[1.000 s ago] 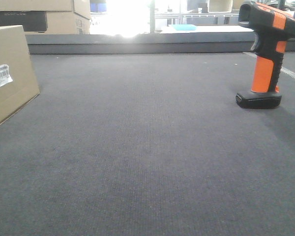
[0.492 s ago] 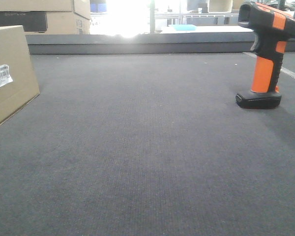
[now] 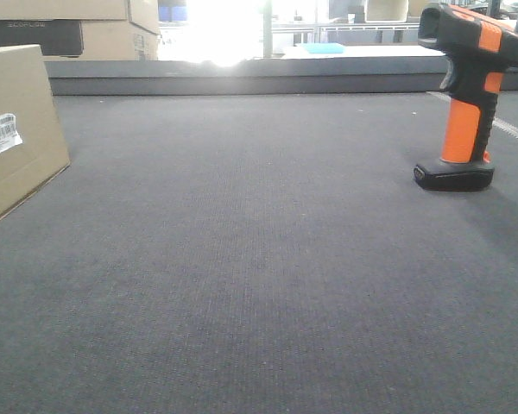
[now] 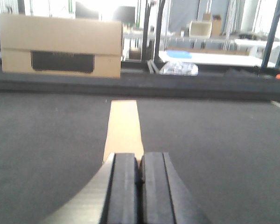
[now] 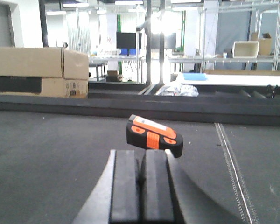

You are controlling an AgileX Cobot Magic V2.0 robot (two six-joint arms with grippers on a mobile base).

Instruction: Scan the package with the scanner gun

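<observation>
Blown-out backlight glares from the far windows [image 3: 220,30]; the left wrist view is soft and hazy.

Left gripper [image 4: 139,177]: sitting level, black pads pressing together, nothing between them.
Right gripper [image 5: 141,179]: sitting level, pads likewise meeting.

Package [image 3: 17,129]: front view cuts it off at the left edge; my left wrist view shows only a narrow tan strip [image 4: 123,128] of it, near end hidden behind my left hand [image 4: 139,179].
Barcode label [image 3: 2,132]: print too small to read.
Scanner gun [image 3: 468,95]: head clipped at the top edge in front view; from my right wrist view only the head [image 5: 154,136] shows, handle and base hidden behind my right hand [image 5: 141,184].
Stacked boxes [image 3: 69,26]: cropped at the top; dark panel lettering too blurred to read.
</observation>
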